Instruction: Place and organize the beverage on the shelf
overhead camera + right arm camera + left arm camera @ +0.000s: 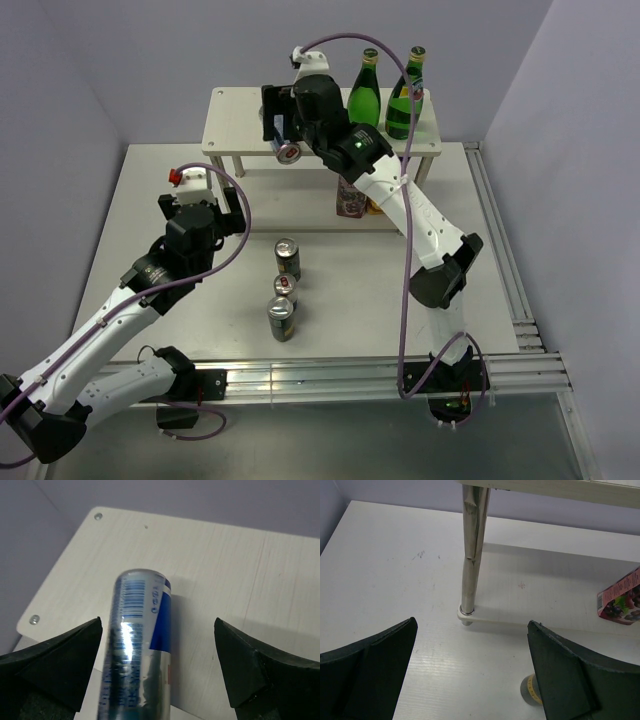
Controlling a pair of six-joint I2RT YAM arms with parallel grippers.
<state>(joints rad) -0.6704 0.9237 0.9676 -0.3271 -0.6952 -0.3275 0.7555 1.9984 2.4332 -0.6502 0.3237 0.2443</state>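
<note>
The shelf point(245, 118) stands at the back of the table, with two green bottles point(365, 92) upright on the right of its top board. My right gripper point(283, 135) is open over the board's left front corner. A silver-blue can point(142, 645) lies tilted between its fingers point(60, 655), touching neither. The can's far end rests on the top board point(225, 565) and its near end point(289, 152) overhangs the front edge. Three cans point(285, 288) stand in a row mid-table. My left gripper point(205, 192) is open and empty, raised before the shelf's left front leg point(472, 555).
A purple-red juice carton point(350, 197) stands on the lower board under the shelf and shows in the left wrist view point(620, 602). A grey can with a yellow band point(529, 691) sits on the table well below my left gripper's right finger point(580, 675). Grey walls close in on three sides.
</note>
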